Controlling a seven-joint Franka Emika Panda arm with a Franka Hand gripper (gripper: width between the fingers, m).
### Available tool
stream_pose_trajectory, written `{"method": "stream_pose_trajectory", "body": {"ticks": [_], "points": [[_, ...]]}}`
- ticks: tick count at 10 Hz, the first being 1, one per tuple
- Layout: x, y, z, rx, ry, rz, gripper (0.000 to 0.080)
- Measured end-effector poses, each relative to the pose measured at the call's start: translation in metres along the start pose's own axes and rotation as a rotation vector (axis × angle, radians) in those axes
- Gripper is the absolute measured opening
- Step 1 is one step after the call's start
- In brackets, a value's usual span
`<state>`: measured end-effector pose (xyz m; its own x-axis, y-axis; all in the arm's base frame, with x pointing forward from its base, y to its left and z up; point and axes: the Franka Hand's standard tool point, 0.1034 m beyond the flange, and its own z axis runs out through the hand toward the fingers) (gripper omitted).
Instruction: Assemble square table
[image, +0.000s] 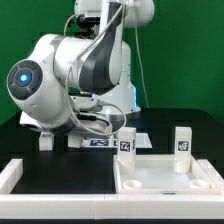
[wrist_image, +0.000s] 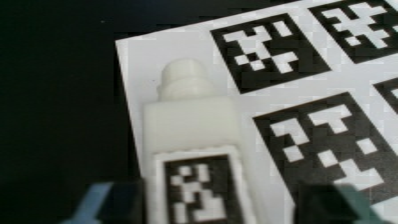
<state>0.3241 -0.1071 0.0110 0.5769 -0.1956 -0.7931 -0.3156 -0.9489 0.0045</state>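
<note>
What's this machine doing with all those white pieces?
A robot arm is putting together a small white table. Its hand is open, with one loose leg between its fingers, over the marker board; it has not closed on it. Two more legs stand upright on the square panel.

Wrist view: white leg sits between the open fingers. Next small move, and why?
Probably close the gripper on the leg. The fingers stand open either side of its tagged end, roughly centred, with the marker board beneath and nothing held yet. Depth is hard to judge here, so a short descent first may be needed.
</note>
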Motion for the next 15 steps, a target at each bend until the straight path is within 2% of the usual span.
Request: {"method": "stream_pose_trajectory", "body": {"ticks": [1, 6, 7, 8, 10, 12, 13, 14, 15], "points": [[0.000, 0.000, 0.000, 0.000, 0.000, 0.000, 0.0286], [0.000, 0.000, 0.000, 0.000, 0.000, 0.000, 0.0286], [-0.004, 0.000, -0.004, -0.008, -0.012, -0.007, 0.0286], [-0.017, -0.006, -0.025, -0.013, -0.023, -0.030, 0.0287], [-0.047, -0.020, -0.070, 0.022, -0.027, -0.055, 0.0288], [-0.072, -0.039, -0.112, 0.034, 0.028, -0.083, 0.0288], [-0.072, -0.041, -0.115, 0.035, 0.057, -0.091, 0.0288], [-0.065, -0.041, -0.117, 0.033, 0.123, -0.095, 0.0288], [-0.062, -0.044, -0.120, 0.036, 0.228, -0.108, 0.0288]]}}
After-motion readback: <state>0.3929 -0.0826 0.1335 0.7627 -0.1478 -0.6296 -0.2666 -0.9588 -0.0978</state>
